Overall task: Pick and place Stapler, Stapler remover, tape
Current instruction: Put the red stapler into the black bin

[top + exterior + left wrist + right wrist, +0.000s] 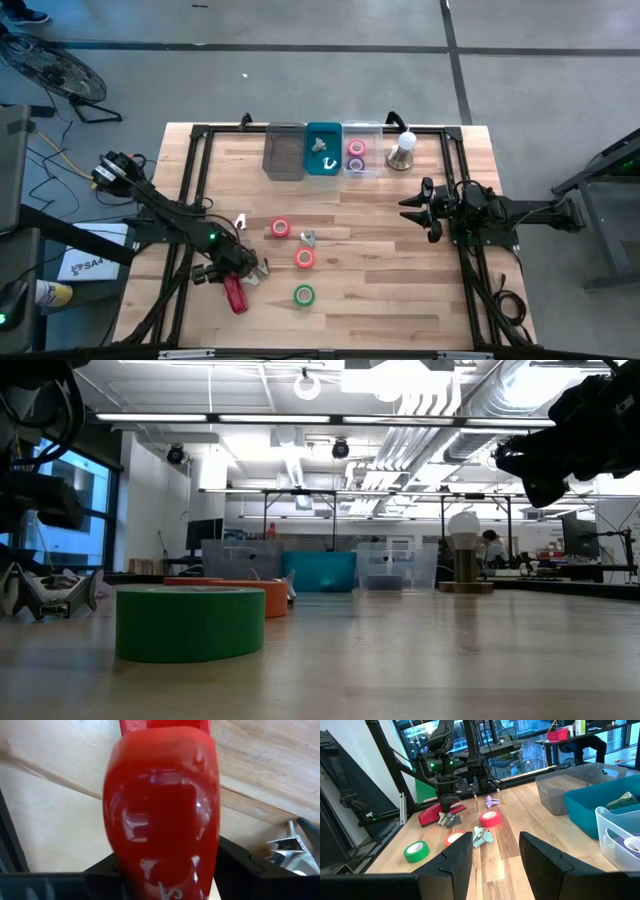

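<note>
Stapler (235, 296) sits at seven o'clock on our table (400, 270), between our left gripper's fingers; our right gripper (415, 208), fingers apart, waits at three o'clock.

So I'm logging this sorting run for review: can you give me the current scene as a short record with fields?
left gripper: low at the table's near left, fingers either side of the slim bright red stapler
right gripper: open, raised at the right, holding nothing
loose tape rolls: red, orange, green
clear bin: pink and purple tape rolls
teal bin: two silvery metal claw-shaped staple removers
grey bin: nothing visible inside
</note>
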